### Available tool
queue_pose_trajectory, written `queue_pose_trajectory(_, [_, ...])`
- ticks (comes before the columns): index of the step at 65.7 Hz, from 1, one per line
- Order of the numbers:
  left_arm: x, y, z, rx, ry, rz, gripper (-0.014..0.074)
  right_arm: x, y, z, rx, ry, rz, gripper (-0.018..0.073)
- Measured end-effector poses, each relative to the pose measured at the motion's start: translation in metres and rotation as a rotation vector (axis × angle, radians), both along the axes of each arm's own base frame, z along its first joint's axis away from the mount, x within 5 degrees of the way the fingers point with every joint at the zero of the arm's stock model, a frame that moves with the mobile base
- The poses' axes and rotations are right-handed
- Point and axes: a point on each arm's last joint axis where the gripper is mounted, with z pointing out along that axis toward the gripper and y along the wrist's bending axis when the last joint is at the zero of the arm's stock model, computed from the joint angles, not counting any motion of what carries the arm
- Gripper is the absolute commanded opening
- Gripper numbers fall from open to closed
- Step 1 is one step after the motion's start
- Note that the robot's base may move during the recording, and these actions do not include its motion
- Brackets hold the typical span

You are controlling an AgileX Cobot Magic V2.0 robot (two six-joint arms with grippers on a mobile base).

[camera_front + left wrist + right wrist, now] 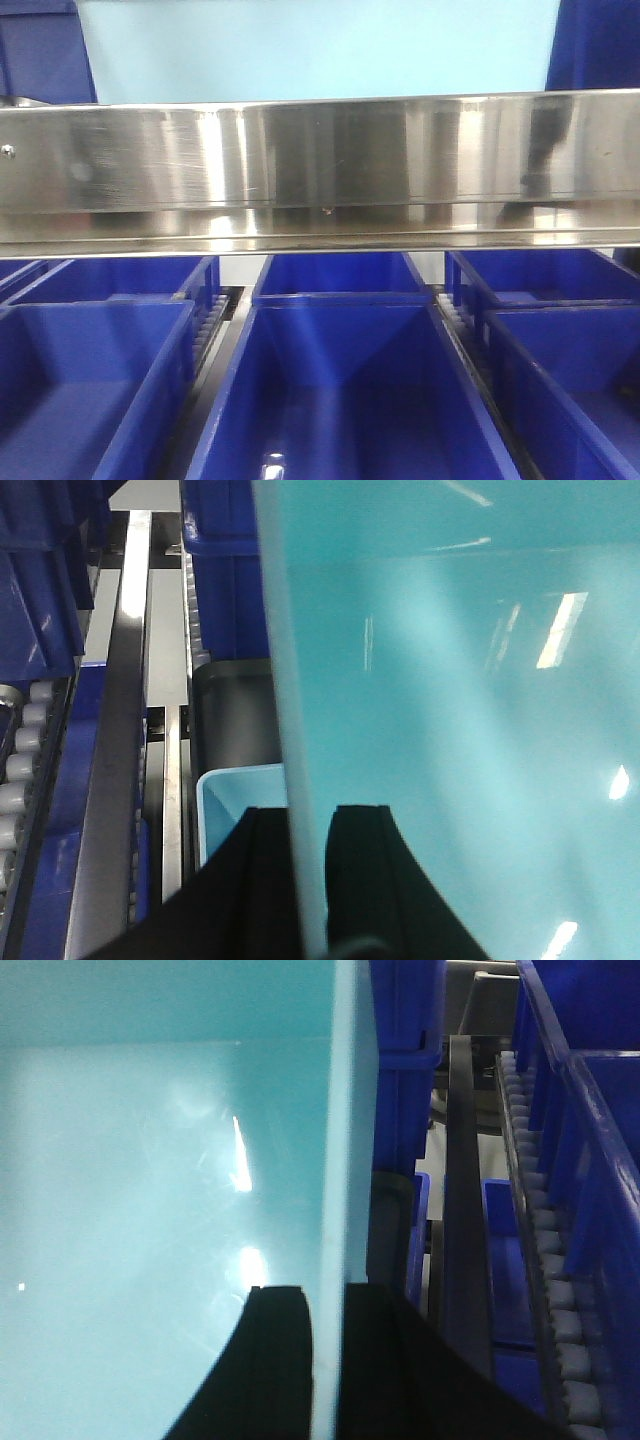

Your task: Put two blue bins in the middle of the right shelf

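— Black fingers of the left gripper [308,830] pinch one wall of the pale bin [450,730], nearly closed on it. The right gripper [325,1305] clamps the opposite wall likewise.
— So it hangs between both arms, above the steel rail [320,165]?
— Yes, over the dark blue bins [340,390]. If one arm leads, the smooth wall may slip free, or the base may clip that rail.

Two pale blue bins [450,680] [235,810], two tools [308,820] [328,1300], at least six dark blue bins [340,390], one steel rail [320,170]
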Motion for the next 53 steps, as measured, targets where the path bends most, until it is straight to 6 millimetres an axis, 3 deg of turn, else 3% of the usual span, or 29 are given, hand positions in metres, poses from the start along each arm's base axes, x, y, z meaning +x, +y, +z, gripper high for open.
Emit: queue_pose_trajectory(53, [0.0005, -0.0004, 0.0012, -0.004, -0.014, -0.003, -0.0111, 0.0001, 0.0001, 0.0004, 0.003, -0.003, 0.001, -0.0151])
